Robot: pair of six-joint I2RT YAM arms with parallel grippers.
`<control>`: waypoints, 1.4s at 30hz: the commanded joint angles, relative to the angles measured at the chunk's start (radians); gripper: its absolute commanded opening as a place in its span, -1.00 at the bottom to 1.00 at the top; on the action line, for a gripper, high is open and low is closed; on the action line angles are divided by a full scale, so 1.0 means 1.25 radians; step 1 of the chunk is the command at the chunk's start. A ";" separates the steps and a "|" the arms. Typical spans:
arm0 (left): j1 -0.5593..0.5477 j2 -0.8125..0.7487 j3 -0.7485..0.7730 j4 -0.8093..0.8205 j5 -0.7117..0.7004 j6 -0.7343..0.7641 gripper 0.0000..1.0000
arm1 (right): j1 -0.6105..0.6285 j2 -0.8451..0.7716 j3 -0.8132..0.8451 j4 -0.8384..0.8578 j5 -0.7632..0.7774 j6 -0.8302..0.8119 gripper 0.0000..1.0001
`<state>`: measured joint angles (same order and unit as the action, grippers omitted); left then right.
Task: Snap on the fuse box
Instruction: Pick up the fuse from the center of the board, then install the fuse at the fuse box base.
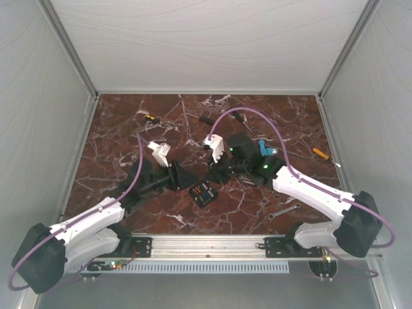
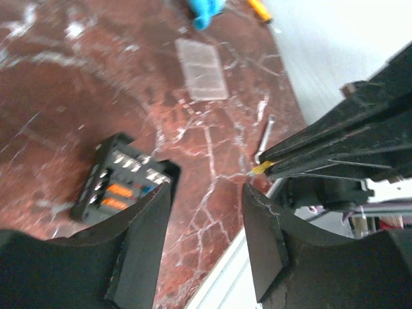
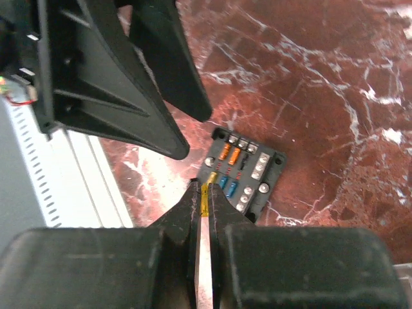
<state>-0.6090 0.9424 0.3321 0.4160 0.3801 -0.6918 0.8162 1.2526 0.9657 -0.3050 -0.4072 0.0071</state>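
Observation:
The fuse box (image 1: 205, 192) lies uncovered on the marble table, a black square with orange and blue fuses (image 3: 226, 153) in its slots. It also shows in the left wrist view (image 2: 122, 183) and the right wrist view (image 3: 248, 172). Its clear lid (image 2: 201, 69) lies flat on the table, apart from it. My right gripper (image 3: 205, 188) is shut on a small yellow fuse (image 3: 205, 198), just off the box's right side. My left gripper (image 2: 206, 219) is open with nothing between its fingers, just left of the box. In the top view both grippers (image 1: 188, 180) (image 1: 217, 174) hang close over the box.
A blue plastic piece (image 1: 264, 149) and an orange-handled screwdriver (image 1: 320, 153) lie at the right back. A small wrench (image 1: 283, 210) rests near the front right. Black-handled screwdrivers (image 1: 206, 119) lie at the back. The aluminium rail (image 1: 206, 243) runs along the near edge.

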 commanded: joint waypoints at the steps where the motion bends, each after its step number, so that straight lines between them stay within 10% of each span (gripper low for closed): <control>1: 0.008 -0.010 -0.012 -0.119 -0.136 -0.082 -0.01 | 0.042 0.054 -0.009 0.063 0.194 0.043 -1.00; 42: 0.041 0.286 -0.068 0.046 -0.070 -0.254 -0.30 | 0.150 0.333 -0.031 0.205 0.433 0.215 -1.00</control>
<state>-0.5636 1.2865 0.2314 0.4210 0.2749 -0.9997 0.9951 1.6535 0.9325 -0.0902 0.1116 0.2550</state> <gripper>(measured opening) 0.356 0.008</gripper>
